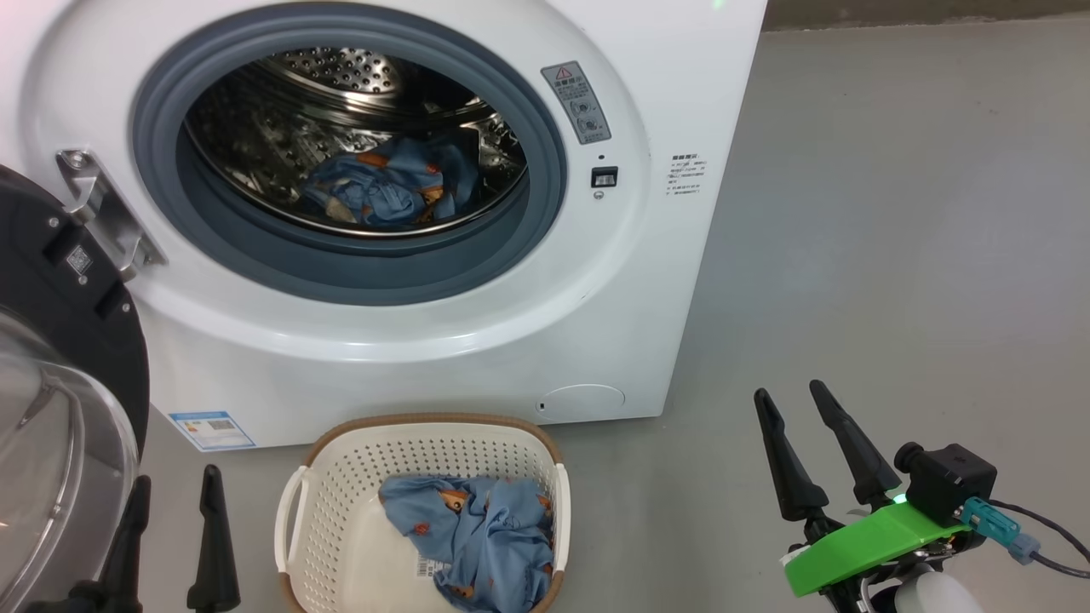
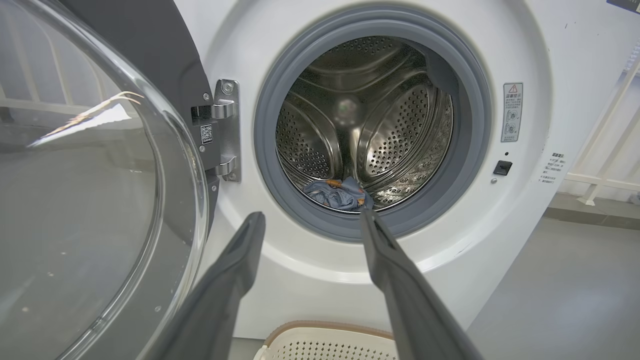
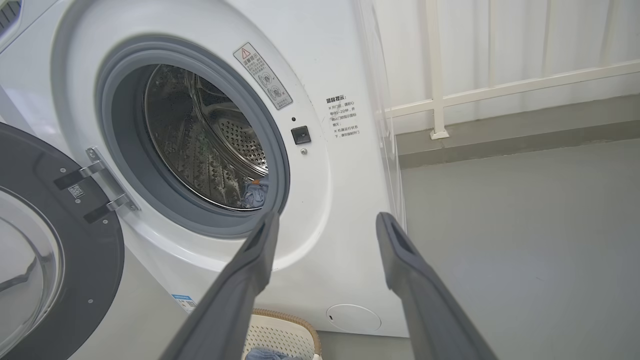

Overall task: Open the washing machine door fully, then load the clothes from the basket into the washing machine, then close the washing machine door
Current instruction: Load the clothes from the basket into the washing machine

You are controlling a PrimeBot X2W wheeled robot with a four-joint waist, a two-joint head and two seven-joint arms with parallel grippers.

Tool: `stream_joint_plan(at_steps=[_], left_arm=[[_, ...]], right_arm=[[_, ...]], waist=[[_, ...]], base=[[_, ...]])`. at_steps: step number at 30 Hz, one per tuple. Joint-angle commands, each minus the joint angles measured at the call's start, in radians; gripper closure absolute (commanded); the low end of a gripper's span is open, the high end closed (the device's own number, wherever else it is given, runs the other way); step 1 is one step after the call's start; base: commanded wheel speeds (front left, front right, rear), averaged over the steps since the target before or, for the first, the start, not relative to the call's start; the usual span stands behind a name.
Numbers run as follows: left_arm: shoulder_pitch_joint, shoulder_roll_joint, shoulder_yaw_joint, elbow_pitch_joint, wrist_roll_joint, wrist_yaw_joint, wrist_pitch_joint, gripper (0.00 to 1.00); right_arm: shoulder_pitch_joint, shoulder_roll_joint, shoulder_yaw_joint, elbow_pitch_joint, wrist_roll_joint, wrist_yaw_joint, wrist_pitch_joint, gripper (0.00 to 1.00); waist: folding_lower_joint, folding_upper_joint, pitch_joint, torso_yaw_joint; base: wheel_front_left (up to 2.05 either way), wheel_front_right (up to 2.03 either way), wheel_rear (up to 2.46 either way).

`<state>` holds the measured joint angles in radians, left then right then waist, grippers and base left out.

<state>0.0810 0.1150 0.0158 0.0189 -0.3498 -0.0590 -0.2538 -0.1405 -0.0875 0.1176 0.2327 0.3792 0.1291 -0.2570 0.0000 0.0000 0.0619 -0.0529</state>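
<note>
Door (image 1: 60,409) open, one garment (image 1: 383,183) in the washer (image 1: 673,77) — another in the basket (image 1: 341,477) before it; left claw (image 1: 175,477) and right claw (image 1: 789,390) gape empty.

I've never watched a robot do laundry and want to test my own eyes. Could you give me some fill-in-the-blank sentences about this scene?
1. The washing machine door is swung ____.
2. One blue garment lies in the steel drum; a second blue garment lies in the ____.
3. The left gripper and the right gripper have their fingers spread and hold ____.

Missing words: open; basket; nothing.
</note>
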Motion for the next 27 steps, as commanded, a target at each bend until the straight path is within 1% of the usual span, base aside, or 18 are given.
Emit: stream_joint_plan(at_steps=[1, 11, 27], left_arm=[[-0.016, 0.005, 0.040, -0.019, 0.016, -0.012, -0.008, 0.00], [-0.019, -0.016, 0.054, -0.008, 0.038, -0.027, -0.008, 0.00], [-0.018, -0.032, 0.063, 0.002, 0.057, -0.045, -0.008, 0.00]], right_arm=[[-0.009, -0.003, 0.023, -0.031, -0.009, 0.002, -0.005, 0.00], [-0.006, -0.014, 0.016, -0.034, -0.014, 0.002, -0.005, 0.00], [-0.005, -0.022, 0.016, -0.033, -0.011, 0.002, -0.005, 0.00]], waist=[[0.0000, 0.0000, 0.000, 0.001], [0.0000, 0.0000, -0.010, 0.004], [0.0000, 0.0000, -0.013, 0.002]], base=[[0.00, 0.00, 0.00], [0.00, 0.00, 0.00], [0.00, 0.00, 0.00]])
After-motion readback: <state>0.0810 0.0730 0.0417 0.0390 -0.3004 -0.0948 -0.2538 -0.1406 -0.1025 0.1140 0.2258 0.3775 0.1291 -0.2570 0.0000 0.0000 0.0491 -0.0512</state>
